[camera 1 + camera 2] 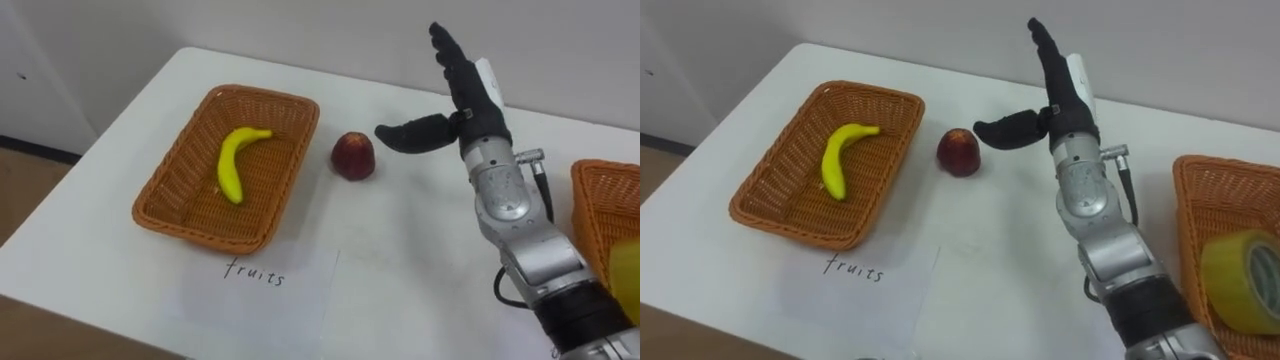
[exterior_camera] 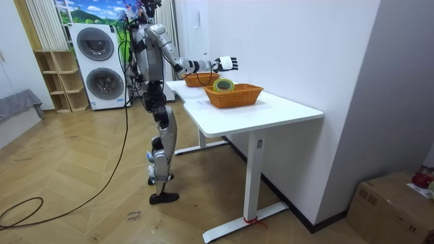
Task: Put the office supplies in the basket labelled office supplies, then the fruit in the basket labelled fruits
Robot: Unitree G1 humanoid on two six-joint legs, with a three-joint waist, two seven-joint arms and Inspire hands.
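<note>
Holds nothing in the right hand [image 1: 478, 108], spread wide open just beside the apple [image 1: 353, 156], near the table's [image 1: 420, 270] far edge.

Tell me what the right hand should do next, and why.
Probably lower the open right hand onto the apple and close round it: the apple sits on the table beside the fruit basket, which holds the banana.

You get the right basket [image 1: 1200, 200] cut off by the eye views' right edge, the yellow tape roll [image 1: 1240, 280] in it clipped too. In the room view the fruit basket [image 2: 198, 80] sits partly hidden behind it, contents too small to tell
</note>
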